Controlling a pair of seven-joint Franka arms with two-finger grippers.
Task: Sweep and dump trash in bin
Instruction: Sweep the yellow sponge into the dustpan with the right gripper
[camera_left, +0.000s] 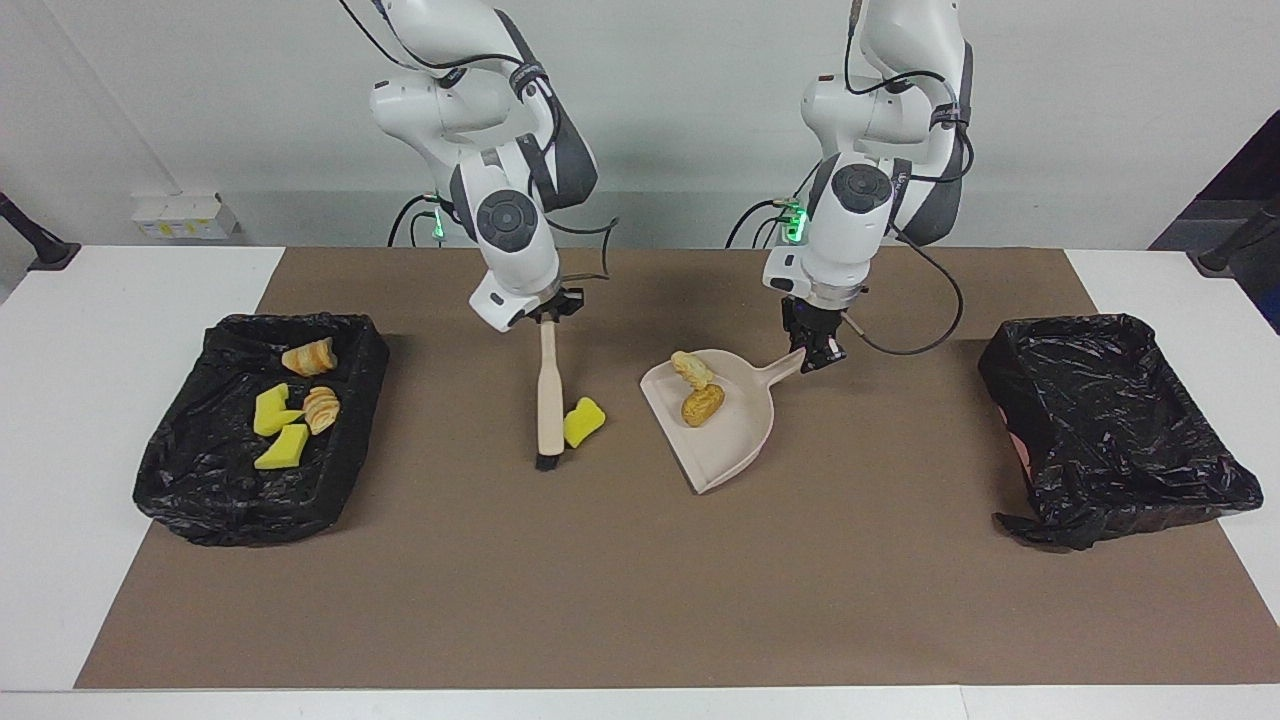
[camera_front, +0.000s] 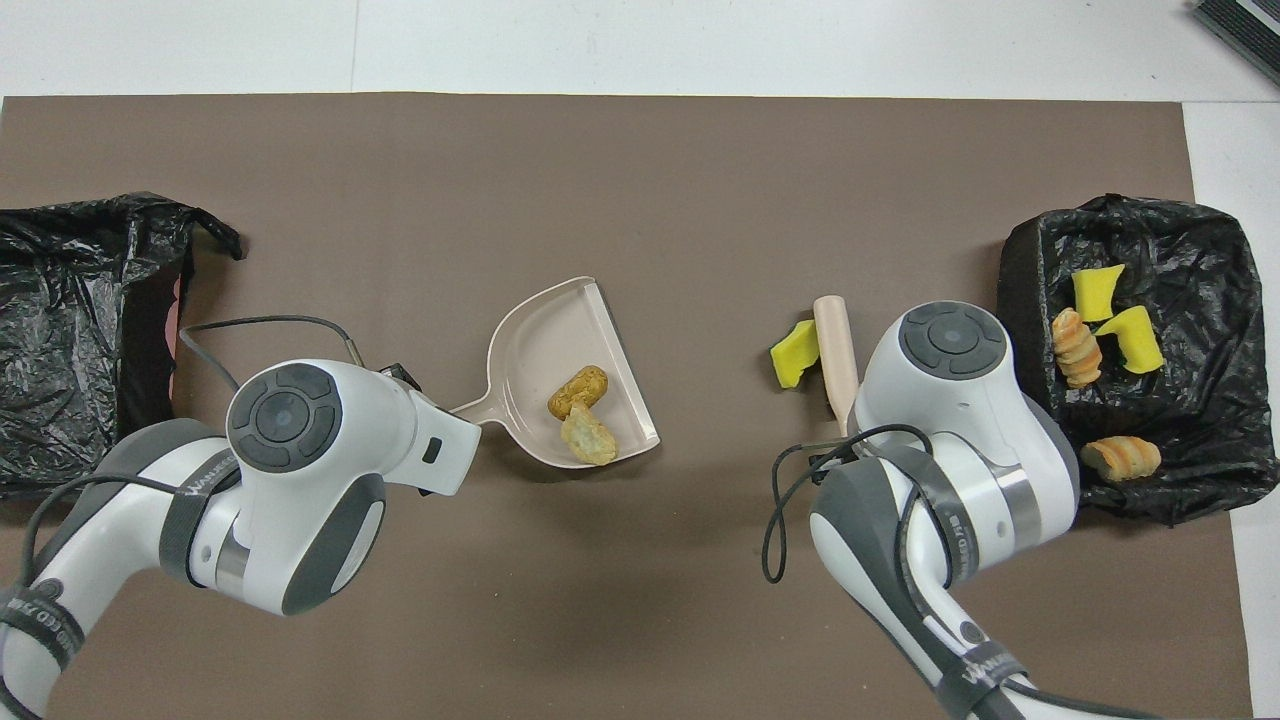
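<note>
Fingers of the left gripper (camera_left: 818, 352) are closed on the end of the handle of the beige dustpan (camera_left: 722, 440), which is held near the middle of the brown mat (camera_left: 640, 560) with its open lip turned toward the brush. Two scraps are carried in the pan: a pale beige lump (camera_left: 691, 368) and, touching it, a golden-brown piece (camera_left: 703, 404). In the overhead view the same pair (camera_front: 580, 415) is seen lying against the pan's lip. The top of the handle of the brush (camera_left: 549, 395) is clamped in the right gripper (camera_left: 556, 306); the brush is held upright, with its black bristles down at the mat. A bright yellow sponge chunk (camera_left: 584, 421) is seen on the mat just beside the brush's lower end, between the brush and the dustpan, apart from the pan. A black-lined bin (camera_left: 260, 440) is set at the right arm's end of the table, and four scraps are seen in it: two yellow sponge chunks (camera_left: 276, 430) and two golden-brown striped pieces (camera_left: 315, 383). A second black-lined bin (camera_left: 1110, 430) is set at the left arm's end, and no scraps can be made out in it.
</note>
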